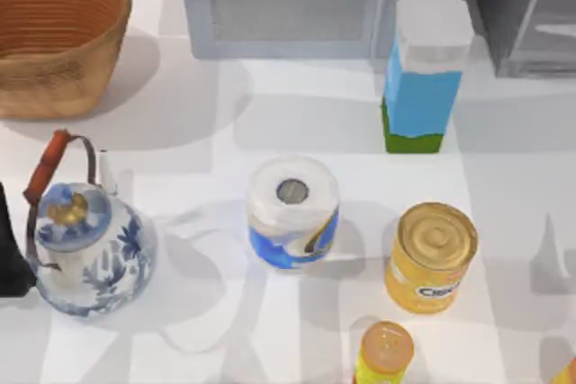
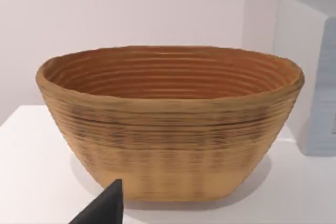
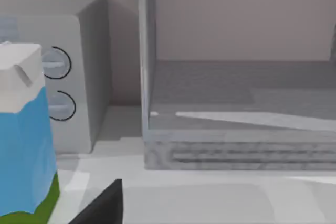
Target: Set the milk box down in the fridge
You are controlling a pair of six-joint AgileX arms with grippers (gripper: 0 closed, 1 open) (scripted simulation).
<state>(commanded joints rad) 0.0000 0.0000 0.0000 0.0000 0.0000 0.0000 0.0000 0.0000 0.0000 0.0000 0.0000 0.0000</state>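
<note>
1. The milk box (image 1: pixel 423 74) stands upright on the table (image 1: pixel 504 222), near the far edge and toward the right side. It sits just in front of the microwave (image 1: pixel 288 2), beside the end with the dials, and nothing holds it.

2. The fridge (image 1: pixel 526 11) fills the far right corner. In the right wrist view its door is open and the inside floor (image 3: pixel 236 103) is bare, so there is room for the carton. The milk box (image 3: pixel 26 135) is just beside that opening, so I judge only a short carry is needed.

3. The task has not begun: the carton is on the table, apart from both arms.

4. The right wrist camera faces the fridge opening with the carton at its side, which suits the arm likely to do the lifting. Only a dark finger tip (image 3: pixel 102 205) shows, so I cannot tell whether the right jaws are open or closed.

5. The left arm (image 1: pixel 11 258) is parked at the left edge beside the teapot (image 1: pixel 85 245). Its camera looks at the woven basket (image 2: pixel 168 124) in the far left corner; a dark finger tip (image 2: pixel 102 208) shows, and I cannot tell how those jaws stand.

6. A paper roll (image 1: pixel 292 211), a large yellow can (image 1: pixel 432 256) and a smaller can (image 1: pixel 385 352) stand nearer the front edge, well clear of the path from carton to fridge.

7. The carton is tall and narrow, so I judge it would tip easily if gripped too high or nudged sideways.
</note>
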